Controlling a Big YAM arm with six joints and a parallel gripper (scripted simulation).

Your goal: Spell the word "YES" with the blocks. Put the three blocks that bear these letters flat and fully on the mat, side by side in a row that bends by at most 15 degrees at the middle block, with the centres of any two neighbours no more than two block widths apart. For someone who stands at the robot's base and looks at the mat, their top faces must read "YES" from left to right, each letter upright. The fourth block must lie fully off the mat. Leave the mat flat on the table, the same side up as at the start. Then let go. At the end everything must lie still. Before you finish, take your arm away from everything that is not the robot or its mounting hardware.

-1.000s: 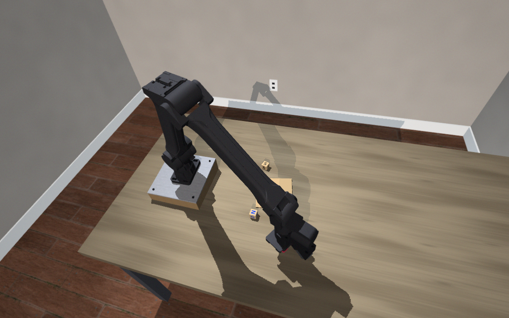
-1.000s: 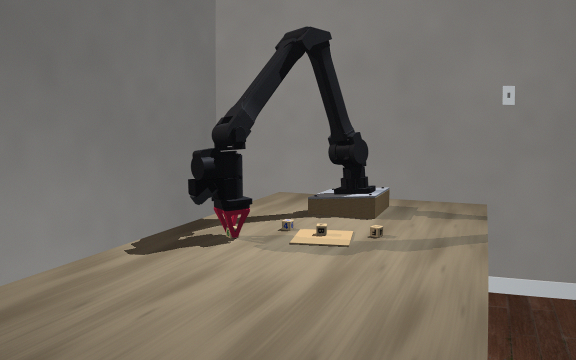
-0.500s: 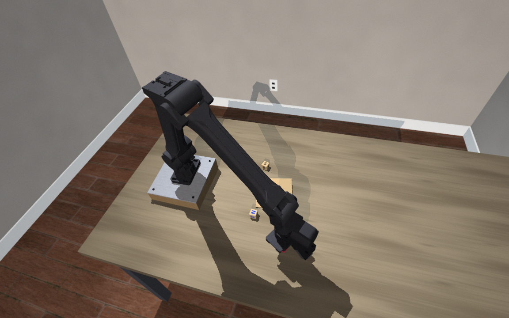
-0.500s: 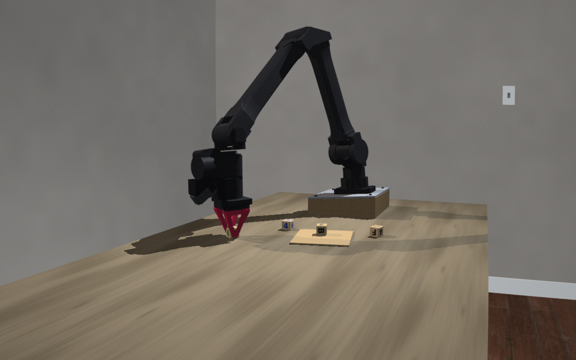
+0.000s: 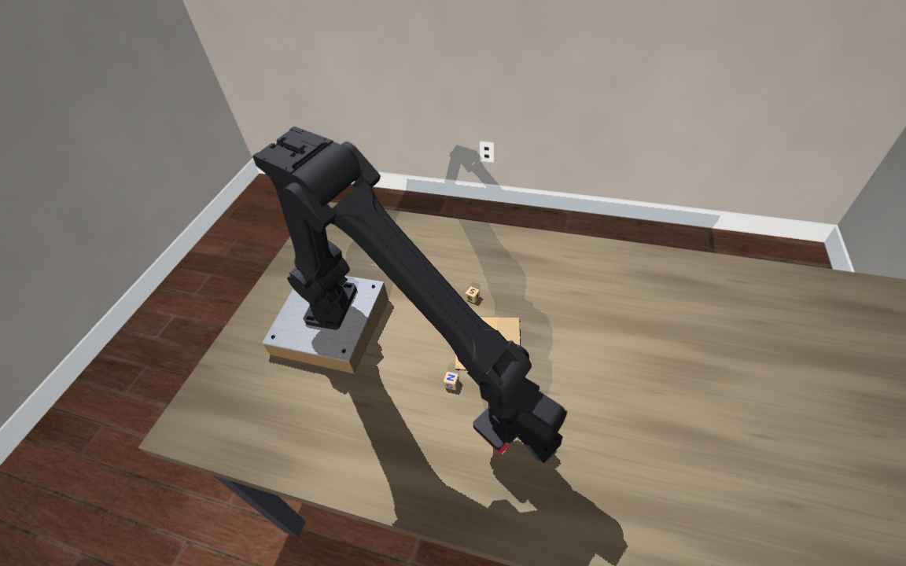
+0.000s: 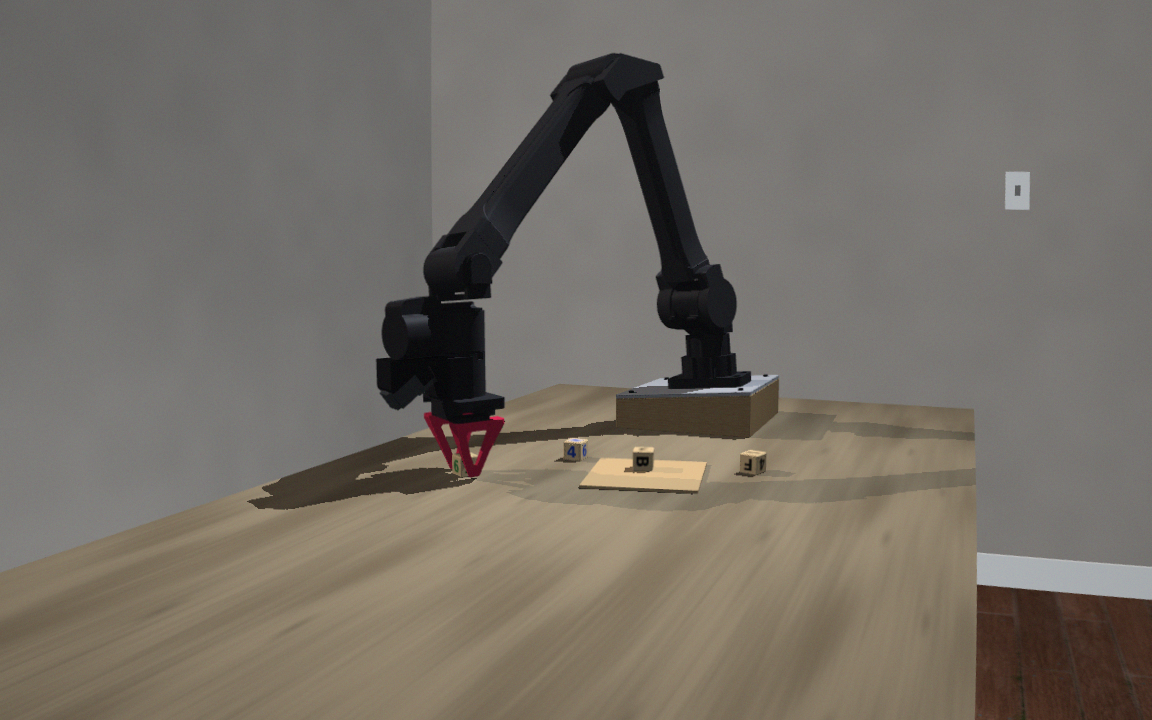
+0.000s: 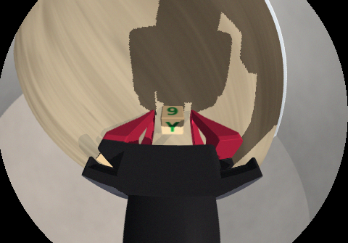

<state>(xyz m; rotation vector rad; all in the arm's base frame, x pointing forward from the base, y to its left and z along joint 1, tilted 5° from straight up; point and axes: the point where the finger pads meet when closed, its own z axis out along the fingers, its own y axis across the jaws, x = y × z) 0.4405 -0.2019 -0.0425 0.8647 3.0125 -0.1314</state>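
Note:
My gripper [image 6: 464, 471] [image 7: 172, 114] points down, part open, around the green-lettered block [image 6: 457, 464] [image 7: 172, 120]. The wrist view shows a narrow gap on each side. The block's top reads Y and its outer side shows a 6, seen inverted; it appears to stand on the table beside the mat. The arm hides it in the top view. The mat [image 5: 510, 328] [image 6: 605, 483] lies flat. A block [image 6: 643, 459] with B on its side sits on it, top letter unreadable. The S block [image 5: 472, 294] [image 6: 752, 462] and the N block [image 5: 450, 379] [image 6: 575, 449] stand off the mat on opposite sides.
The robot's base plate [image 5: 287, 336] [image 6: 696, 391] stands on the table [image 5: 688, 394] [image 6: 741, 582], on the far side of the mat in the exterior view. The forearm reaches over the mat in the top view. The arm's shadow falls around the gripper.

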